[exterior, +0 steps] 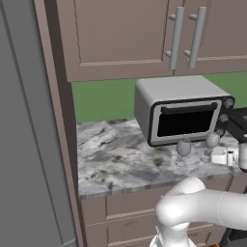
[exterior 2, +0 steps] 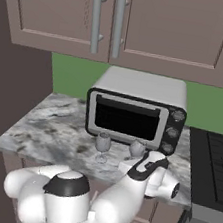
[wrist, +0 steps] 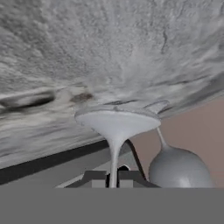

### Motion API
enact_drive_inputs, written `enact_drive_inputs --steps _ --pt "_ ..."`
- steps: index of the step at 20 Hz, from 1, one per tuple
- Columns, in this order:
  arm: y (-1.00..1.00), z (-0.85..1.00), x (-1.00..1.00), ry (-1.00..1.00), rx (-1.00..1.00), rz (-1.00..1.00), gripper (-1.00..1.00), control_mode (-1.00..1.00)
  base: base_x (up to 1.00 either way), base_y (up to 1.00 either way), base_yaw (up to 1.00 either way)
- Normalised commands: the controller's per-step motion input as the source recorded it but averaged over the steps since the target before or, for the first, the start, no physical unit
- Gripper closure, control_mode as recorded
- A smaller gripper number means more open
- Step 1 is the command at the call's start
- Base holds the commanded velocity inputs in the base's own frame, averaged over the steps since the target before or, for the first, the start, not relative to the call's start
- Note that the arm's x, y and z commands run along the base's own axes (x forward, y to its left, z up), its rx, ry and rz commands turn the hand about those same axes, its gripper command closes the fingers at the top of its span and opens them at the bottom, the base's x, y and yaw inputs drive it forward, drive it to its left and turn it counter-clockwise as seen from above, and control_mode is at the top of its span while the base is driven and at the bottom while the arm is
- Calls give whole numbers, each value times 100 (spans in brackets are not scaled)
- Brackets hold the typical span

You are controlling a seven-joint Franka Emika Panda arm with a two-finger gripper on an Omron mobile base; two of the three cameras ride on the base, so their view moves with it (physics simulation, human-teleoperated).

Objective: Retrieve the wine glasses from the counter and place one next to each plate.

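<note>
Gripper (wrist: 113,178) jaws were clamped on the thin stem of one wine glass (wrist: 117,124), seen from the hand camera with its flat round foot uppermost; the second glass (wrist: 179,168) stood just beside it. Left base view: both translucent grey glasses (exterior: 184,147) (exterior: 212,140) stood on the marbled counter (exterior: 116,159) before the toaster oven (exterior: 181,108). Right base view: the hand (exterior 2: 148,169) reached the right-hand glass (exterior 2: 137,149).

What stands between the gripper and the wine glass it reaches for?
Nothing visible. In the hand view the gripper is shut on the stem of the right wine glass. The other wine glass stands beside it, apart, on the counter.
</note>
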Motion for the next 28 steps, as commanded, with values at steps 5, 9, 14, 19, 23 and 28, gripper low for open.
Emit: enact_drive_inputs --steps 5,9,14,19,23,28 --pt "0 81 -39 -12 6 -1 100 -100 0 0 0" --pt "26 100 -50 0 -8 -11 100 -100 0 0 0" --pt "24 92 -58 -4 -7 -5 100 -100 0 0 0" --pt "63 47 -62 -18 -1 0 100 -100 0 0 0" --pt "100 8 -41 -35 -17 0 100 -100 0 0 0" --pt "75 21 -11 -20 -24 -1 100 -100 0 0 0"
